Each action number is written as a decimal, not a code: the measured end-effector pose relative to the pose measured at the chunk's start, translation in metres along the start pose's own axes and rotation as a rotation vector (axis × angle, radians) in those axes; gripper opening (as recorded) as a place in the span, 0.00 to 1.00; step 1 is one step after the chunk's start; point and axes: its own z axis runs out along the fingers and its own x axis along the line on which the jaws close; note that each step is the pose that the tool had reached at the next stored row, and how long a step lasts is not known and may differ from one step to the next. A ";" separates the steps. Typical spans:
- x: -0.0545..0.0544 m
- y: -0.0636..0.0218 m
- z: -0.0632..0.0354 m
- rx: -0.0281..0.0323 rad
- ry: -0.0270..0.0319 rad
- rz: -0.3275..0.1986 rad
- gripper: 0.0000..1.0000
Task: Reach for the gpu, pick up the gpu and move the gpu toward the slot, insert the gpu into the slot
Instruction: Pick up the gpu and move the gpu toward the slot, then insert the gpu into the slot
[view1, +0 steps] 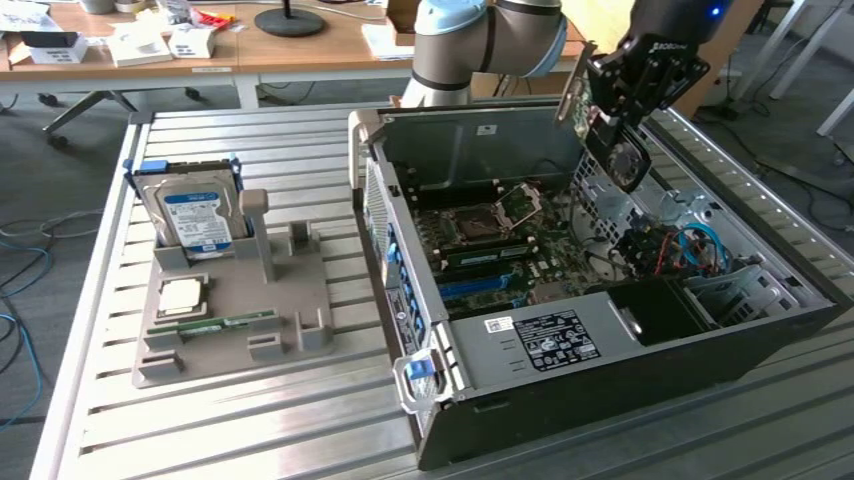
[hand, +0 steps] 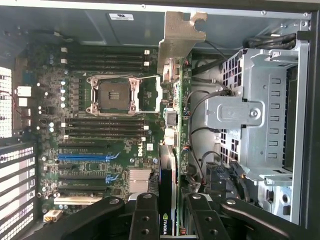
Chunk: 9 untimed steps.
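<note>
My gripper (view1: 638, 88) hangs over the far end of the open computer case (view1: 574, 345), shut on the gpu (view1: 618, 148). The card stands on edge above the motherboard, its dark fan facing the exterior view's left and its silver bracket (view1: 577, 92) at the far end. In the wrist view the gpu (hand: 172, 125) runs edge-on between my black fingers (hand: 145, 217), with the bracket (hand: 180, 40) at its far end. It floats over the motherboard beside the empty CPU socket (hand: 114, 95). The blue slot (hand: 85, 156) lies off to one side of the card; in the exterior view it (view1: 481, 290) is near the board's middle.
A grey holder (view1: 234, 310) on the slatted table at the exterior view's left carries a hard drive (view1: 194, 215), a processor chip (view1: 183, 295) and a memory stick (view1: 220, 325). Inside the case are a metal drive cage (hand: 260, 115), loose cables (view1: 687, 245) and the power supply (view1: 561, 330).
</note>
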 end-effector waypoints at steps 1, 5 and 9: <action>0.000 0.0000 0.0000 0.0002 0.0000 0.000 0.26; 0.000 0.0000 0.0001 -0.0001 -0.0001 0.000 0.26; 0.000 0.0000 0.0001 0.0000 0.0000 0.000 0.26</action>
